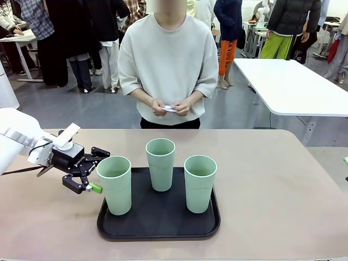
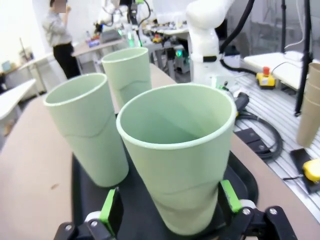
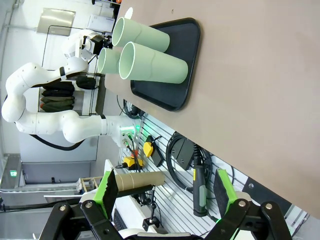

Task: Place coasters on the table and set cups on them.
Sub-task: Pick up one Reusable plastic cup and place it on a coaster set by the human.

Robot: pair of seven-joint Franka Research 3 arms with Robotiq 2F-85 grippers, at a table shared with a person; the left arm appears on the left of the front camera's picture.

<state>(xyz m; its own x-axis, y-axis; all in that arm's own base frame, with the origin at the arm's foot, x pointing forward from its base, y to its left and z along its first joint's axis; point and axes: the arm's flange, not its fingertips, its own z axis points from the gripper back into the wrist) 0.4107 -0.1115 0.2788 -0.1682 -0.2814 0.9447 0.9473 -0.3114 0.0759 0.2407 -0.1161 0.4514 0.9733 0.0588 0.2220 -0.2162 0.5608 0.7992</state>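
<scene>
Starting on the left, the left gripper (image 1: 98, 172) sits low over the table (image 1: 272, 179), right up against the left cup (image 1: 114, 185). In the left wrist view its fingers (image 2: 109, 210) are spread apart, one on each side of that cup's lower half. There's a visible gap on one side, and the other pad is just beside the wall, so it isn't clamped on anything.

All three cups stand upright on the black tray (image 1: 157, 231), near the middle of the table. The left one is at the tray's near left corner, the middle cup (image 1: 160, 163) is at the far edge, and the right cup (image 1: 199, 182) is a bit nearer on the right side. None of them touch each other.

At the far side, behind the middle cup, a person stands with both hands (image 1: 159, 107) together at waist height. The hands hold something small and white that looks like the coasters (image 1: 170, 108), but it's too small to count them.

Over on the right, the right gripper (image 3: 167, 187) in its own wrist view has its jaws wide apart with nothing between them. It's off the table's near edge, well away from the tray.
</scene>
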